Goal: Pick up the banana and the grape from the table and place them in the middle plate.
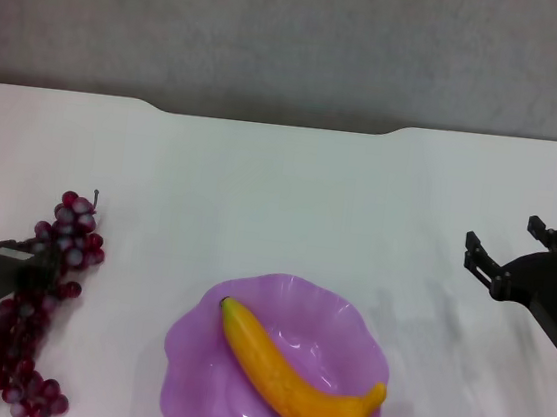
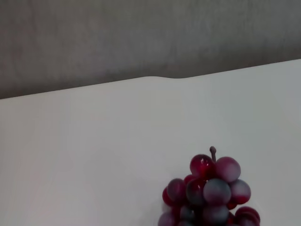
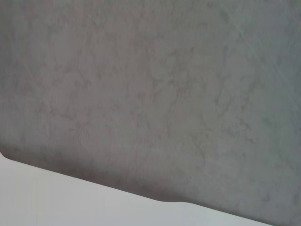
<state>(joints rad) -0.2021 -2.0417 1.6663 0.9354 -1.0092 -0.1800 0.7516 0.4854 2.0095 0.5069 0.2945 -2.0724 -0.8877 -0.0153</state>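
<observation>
The banana [image 1: 290, 369] lies inside the purple middle plate [image 1: 192, 345] at the near centre of the table [image 1: 281, 189], its greenish tip toward the left. The grape [image 1: 39, 322] stretches along the table's left side, stem end pointing away from me; its top berries also appear in the left wrist view as the grape [image 2: 211, 190]. My left gripper [image 1: 38, 267] reaches in from the left edge and sits on the middle of the bunch, among the berries. My right gripper [image 1: 509, 245] hovers over the table's right side, open and holding nothing.
The table's far edge has a notch [image 1: 273, 119] in front of a grey wall [image 1: 298, 40]. Bare white tabletop lies between the grape and the plate and between the plate and the right gripper.
</observation>
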